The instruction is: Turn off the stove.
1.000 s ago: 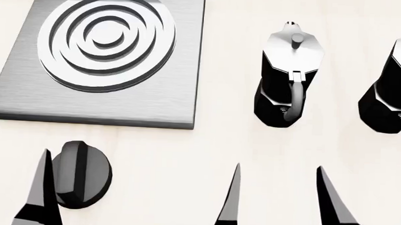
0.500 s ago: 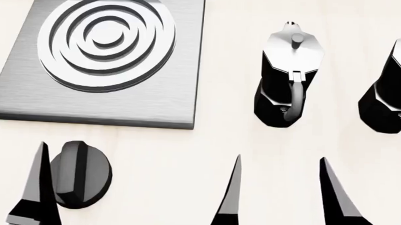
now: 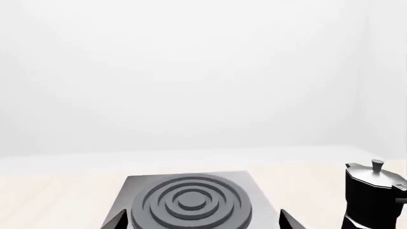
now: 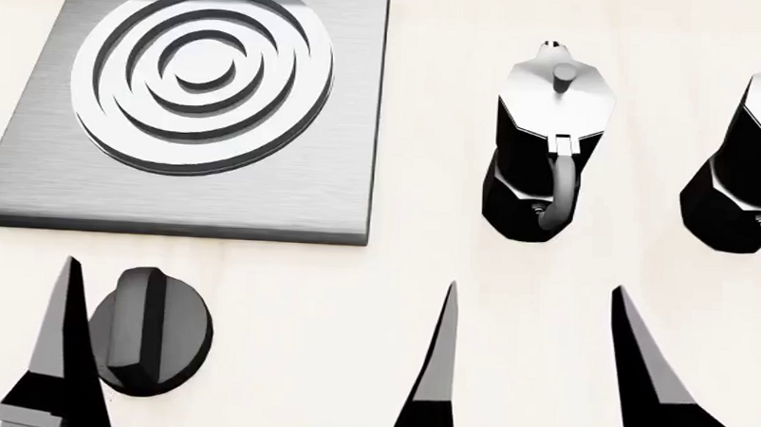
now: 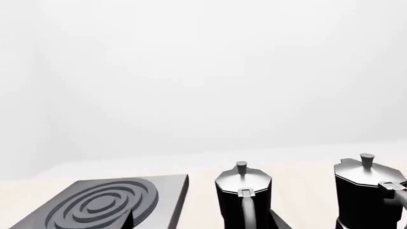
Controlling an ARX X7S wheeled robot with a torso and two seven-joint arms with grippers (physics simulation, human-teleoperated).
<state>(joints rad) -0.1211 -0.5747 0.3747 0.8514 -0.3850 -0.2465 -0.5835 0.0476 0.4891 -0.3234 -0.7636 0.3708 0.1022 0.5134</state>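
Note:
The stove's grey metal plate (image 4: 318, 183) with its ringed burner (image 4: 202, 70) lies at the upper left of the head view. Its black ridged knob (image 4: 148, 331) sits in front of the plate. One finger (image 4: 59, 354) of my left gripper stands just left of the knob, apart from it; the other finger is out of that view. In the left wrist view the left gripper (image 3: 201, 224) is open, with the burner (image 3: 190, 205) ahead and the knob hidden. My right gripper (image 4: 535, 295) is open and empty, to the right of the knob.
Two black-and-silver moka pots stand right of the stove, one (image 4: 550, 143) ahead of the right gripper (image 5: 200, 222), the other (image 4: 750, 160) at the right edge. In the right wrist view they are the left pot (image 5: 241, 195) and the right pot (image 5: 369, 191).
The left finger has slid left, away from the knob, and reaches further forward. The right gripper's fingers have also crept forward. The knob and pots have not moved.

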